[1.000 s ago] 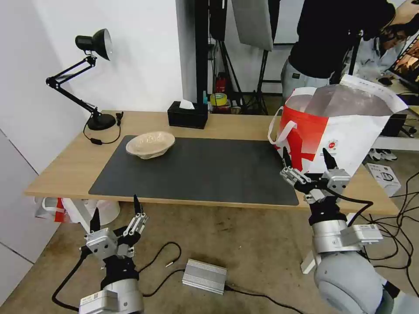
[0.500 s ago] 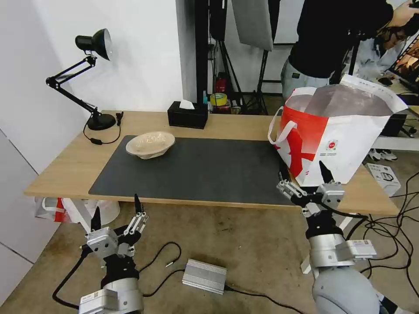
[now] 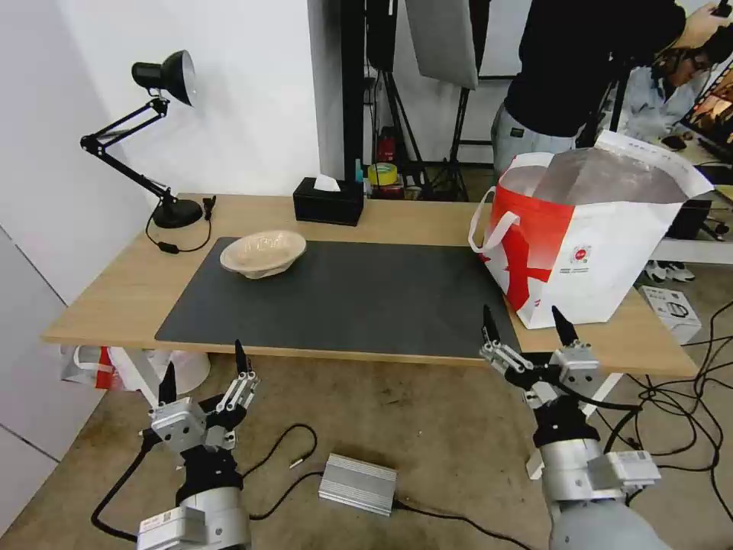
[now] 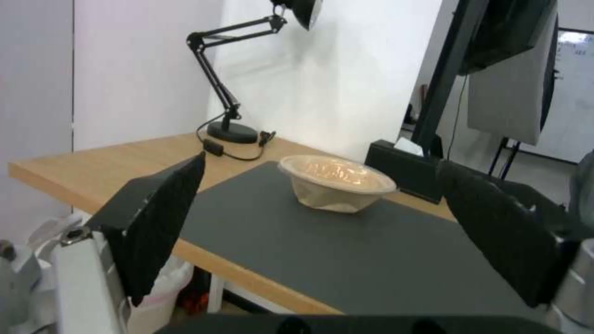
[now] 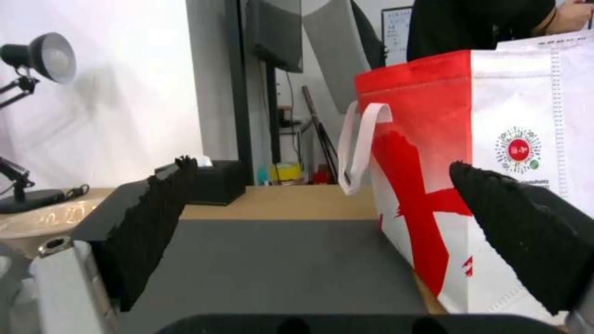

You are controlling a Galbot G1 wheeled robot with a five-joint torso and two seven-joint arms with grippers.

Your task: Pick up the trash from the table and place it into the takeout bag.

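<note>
Trash left: I see one piece on the table [image 3: 114,294], the beige pulp bowl [image 3: 263,253], sitting upright on the far left corner of the dark mat [image 3: 343,302].
Bag: the takeout bag [image 3: 588,244] stands open on the table's right end, well apart from the bowl, with bare mat between them.
Left gripper [image 3: 202,374]: I hold it below the near table edge on the left, fingers spread wide, nothing between them.
Right gripper [image 3: 527,336]: I have it at the near edge just in front of the bag, fingers spread too, empty.
Key relation: the bowl lies ahead of my left gripper, slightly to its right; my left arm is clearly nearer.
Axis: the bowl is oval, longer one way than the other.
Carry: I judge it then has to cross the mat rightward to the bag.
</note>
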